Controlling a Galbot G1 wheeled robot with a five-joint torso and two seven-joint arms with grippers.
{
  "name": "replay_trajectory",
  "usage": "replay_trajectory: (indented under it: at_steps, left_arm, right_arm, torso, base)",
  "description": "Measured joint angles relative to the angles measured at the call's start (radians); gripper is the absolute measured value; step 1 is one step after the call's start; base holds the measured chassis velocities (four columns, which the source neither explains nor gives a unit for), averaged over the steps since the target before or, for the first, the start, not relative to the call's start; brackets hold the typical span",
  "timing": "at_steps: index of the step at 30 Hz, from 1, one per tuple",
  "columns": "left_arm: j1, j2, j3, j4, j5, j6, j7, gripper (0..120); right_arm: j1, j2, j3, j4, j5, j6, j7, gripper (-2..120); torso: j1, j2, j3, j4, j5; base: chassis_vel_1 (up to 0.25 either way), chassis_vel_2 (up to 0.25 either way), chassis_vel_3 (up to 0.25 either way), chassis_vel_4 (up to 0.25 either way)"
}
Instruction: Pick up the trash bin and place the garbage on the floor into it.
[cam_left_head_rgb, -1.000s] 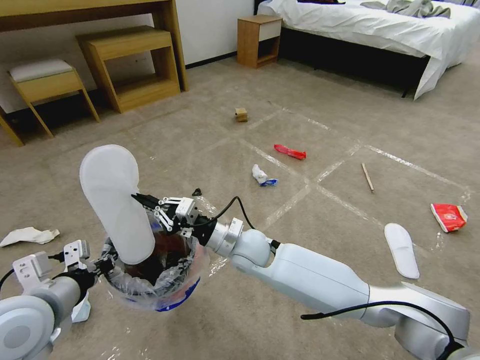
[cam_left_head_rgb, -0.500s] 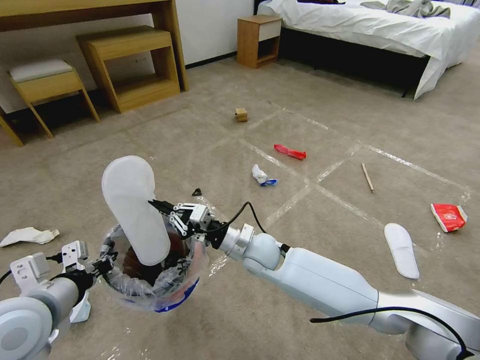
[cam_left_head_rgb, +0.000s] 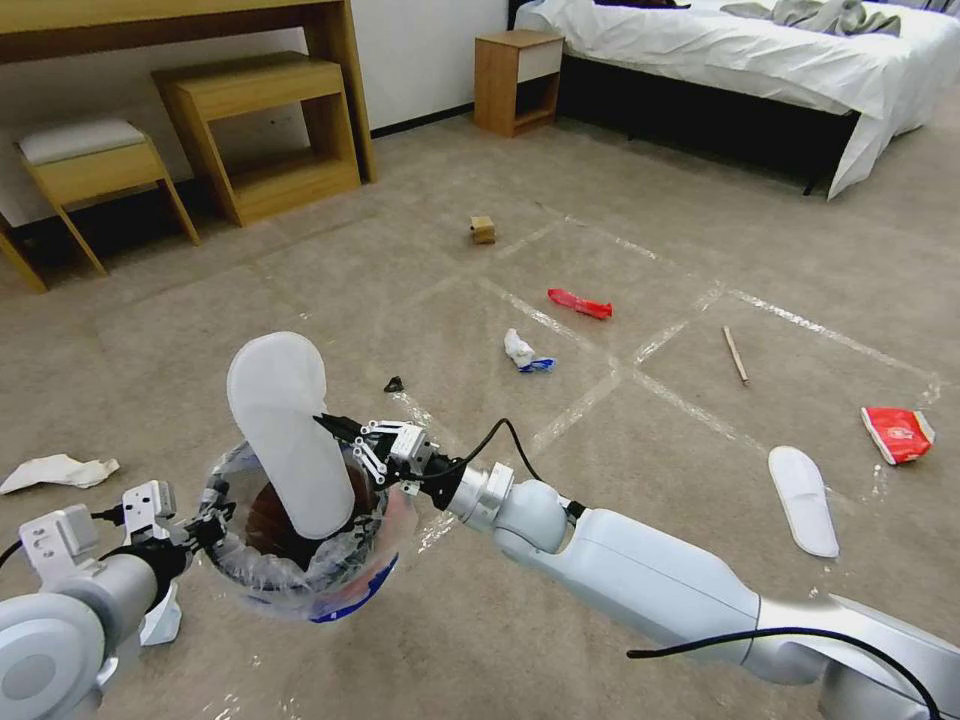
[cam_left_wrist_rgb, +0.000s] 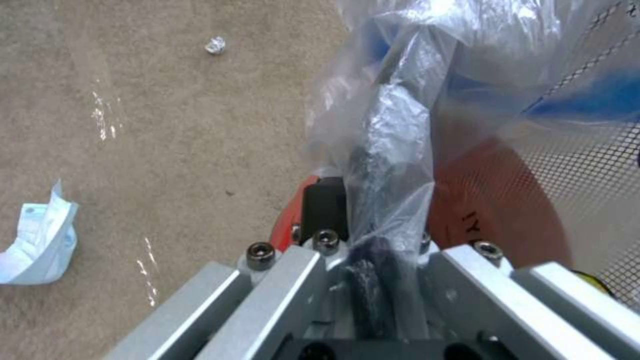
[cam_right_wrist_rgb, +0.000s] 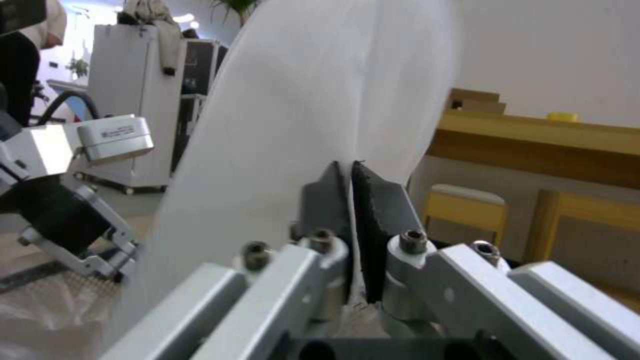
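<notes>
You see a matt white cloth slipper (cam_left_head_rgb: 285, 435) pinched by the right tool (cam_left_head_rgb: 335, 428), bare brushed metal with rough black pads; crinkled glossy plastic lines the bin (cam_left_head_rgb: 340, 590) above rough short-pile carpet (cam_left_head_rgb: 620, 480).

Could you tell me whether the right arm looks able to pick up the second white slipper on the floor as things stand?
Probably not yet: the right gripper is shut on a slipper over the trash bin, so it is occupied. The other slipper lies unobstructed on the floor.

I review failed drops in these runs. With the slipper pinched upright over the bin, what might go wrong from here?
The white slipper is held sticking up above the trash bin; released by the right gripper, it may tip out over the rim. The left gripper holds the bin only by its rim and bag, so a push could tilt it.
</notes>
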Motion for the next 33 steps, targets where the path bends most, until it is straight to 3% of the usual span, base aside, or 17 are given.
replay_trajectory:
  at_steps: [5, 9, 14, 24, 33]
  left_arm:
    - [-0.001, -0.002, 0.000, 0.001, 0.000, 0.000, 0.000, 0]
    - [-0.002, -0.005, 0.000, 0.005, 0.001, -0.001, 0.001, 0]
    - [-0.002, -0.005, 0.000, 0.008, 0.002, -0.002, 0.001, 0]
    - [-0.007, -0.005, 0.003, 0.015, 0.005, -0.003, 0.002, 0]
    - [-0.014, -0.004, -0.002, 0.032, 0.016, -0.006, 0.006, 0]
  right_arm:
    - [-0.002, 0.008, -0.008, 0.002, -0.001, -0.003, 0.001, 23]
    - [0.001, 0.025, -0.014, -0.001, -0.001, -0.004, 0.002, 44]
    - [0.001, 0.025, -0.016, -0.001, -0.002, -0.005, 0.003, 55]
    - [-0.001, 0.008, -0.002, 0.023, 0.003, -0.008, 0.009, 95]
    - [-0.013, -0.057, 0.148, 0.131, 0.086, -0.077, 0.087, 99]
  torso:
    - [0.000, 0.000, 0.000, 0.0000, 0.0000]
    - [0.000, 0.000, 0.000, 0.0001, 0.0000]
    - [0.000, 0.000, 0.000, 0.0000, -0.0001]
    - [0.000, 0.000, 0.000, 0.0001, 0.0000]
    - [0.000, 0.000, 0.000, 0.0001, 0.0001]
  base:
    - [0.000, 0.000, 0.000, 0.000]
    - [0.000, 0.000, 0.000, 0.000]
    - [0.000, 0.000, 0.000, 0.000]
    - [0.000, 0.000, 0.000, 0.000]
    - [0.000, 0.000, 0.000, 0.000]
